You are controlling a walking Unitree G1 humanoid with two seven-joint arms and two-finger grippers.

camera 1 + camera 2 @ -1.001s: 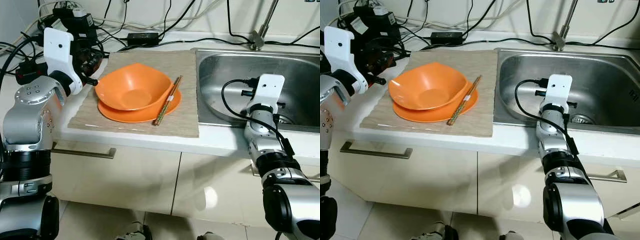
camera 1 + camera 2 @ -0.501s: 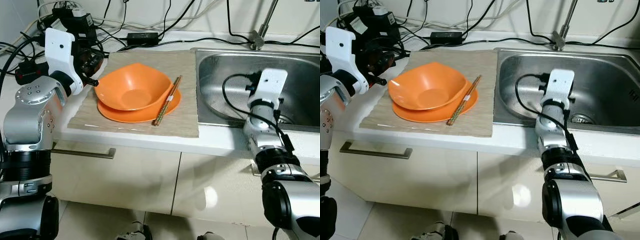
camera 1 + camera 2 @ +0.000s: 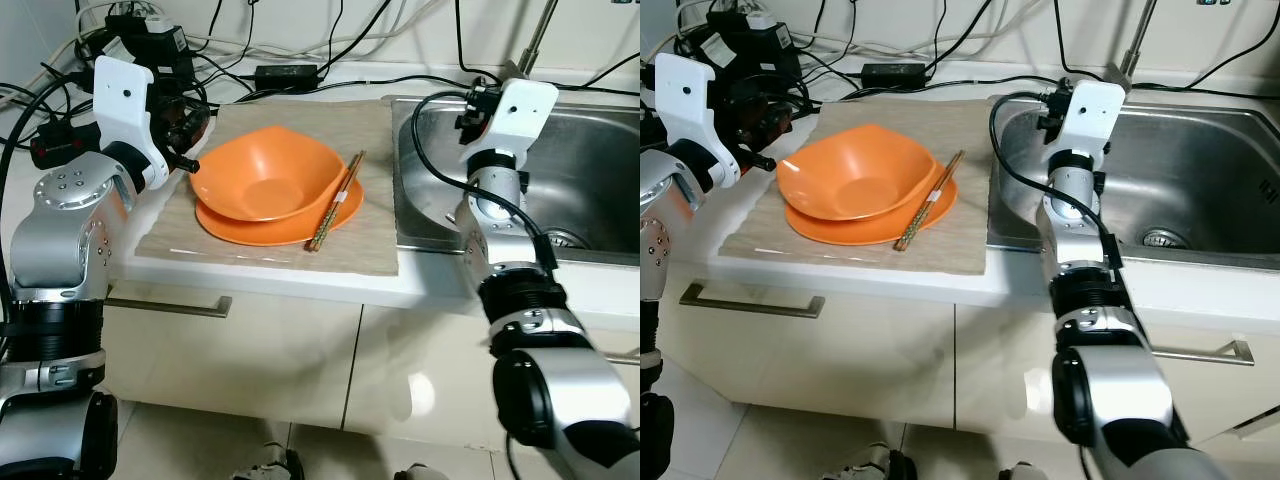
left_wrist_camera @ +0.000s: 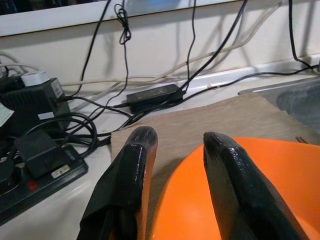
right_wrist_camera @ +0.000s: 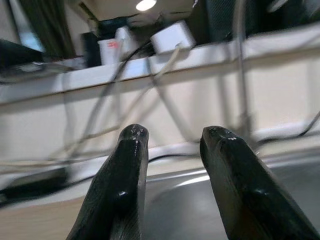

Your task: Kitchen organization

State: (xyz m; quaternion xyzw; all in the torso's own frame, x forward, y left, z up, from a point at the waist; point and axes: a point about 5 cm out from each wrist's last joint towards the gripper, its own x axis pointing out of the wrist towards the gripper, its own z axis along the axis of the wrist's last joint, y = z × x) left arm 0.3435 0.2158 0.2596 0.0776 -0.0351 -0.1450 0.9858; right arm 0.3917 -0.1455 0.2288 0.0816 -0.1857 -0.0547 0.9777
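Bowl sits on your plate on the mat; your left pincer hangs above and left of the bowl, fingers apart. Right pincer, open, hangs over the sink.

One orange bowl is sitting on one orange plate. Two chopsticks are lying across the plate's rim. One woven mat is lying under the plate, and one steel sink is sitting beside the mat.
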